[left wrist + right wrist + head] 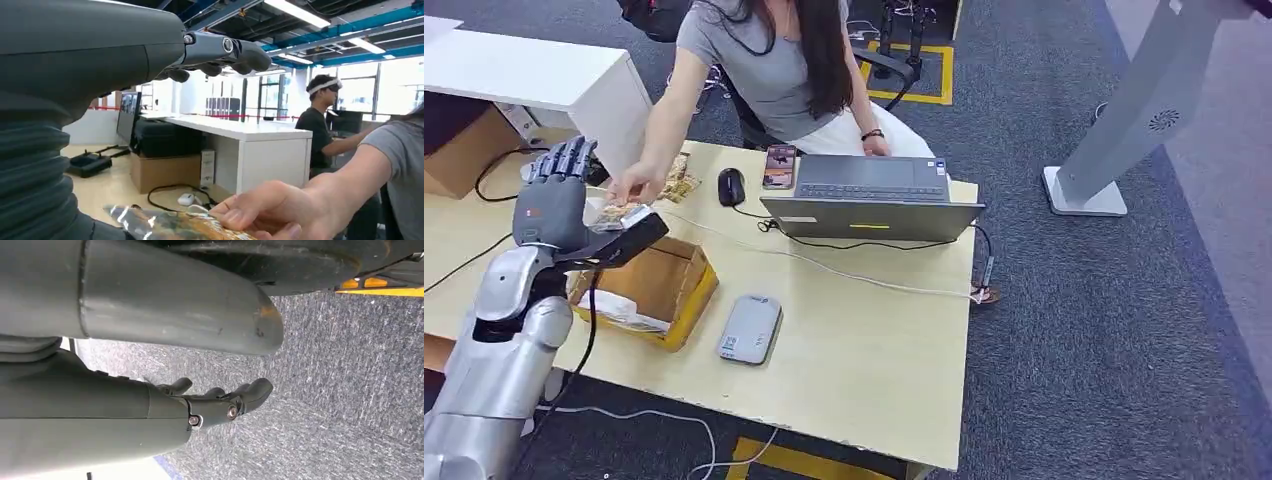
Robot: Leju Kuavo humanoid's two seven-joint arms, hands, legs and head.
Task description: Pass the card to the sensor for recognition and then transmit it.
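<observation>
My left hand [554,200] is raised over the table's left side, fingers [225,50] stretched out and apart. A shiny patterned card [619,212] lies across its thumb side, also seen close up as the card [170,225]. A person's hand [636,183] pinches the card's far end; the same person's hand [265,210] fills the lower part of the left wrist view. My fingers do not close on the card. The flat grey-white sensor [750,328] lies on the table nearer the front. My right hand [220,400] hangs over grey carpet, fingers loosely bent, holding nothing.
An open cardboard box [649,285] sits under my left hand. A laptop [869,195], mouse [731,186], phone [779,165] and more cards [679,180] lie in front of the seated person [774,60]. Cables [844,268] cross the wooden table [874,360]. A white stand [1114,130] rises at right.
</observation>
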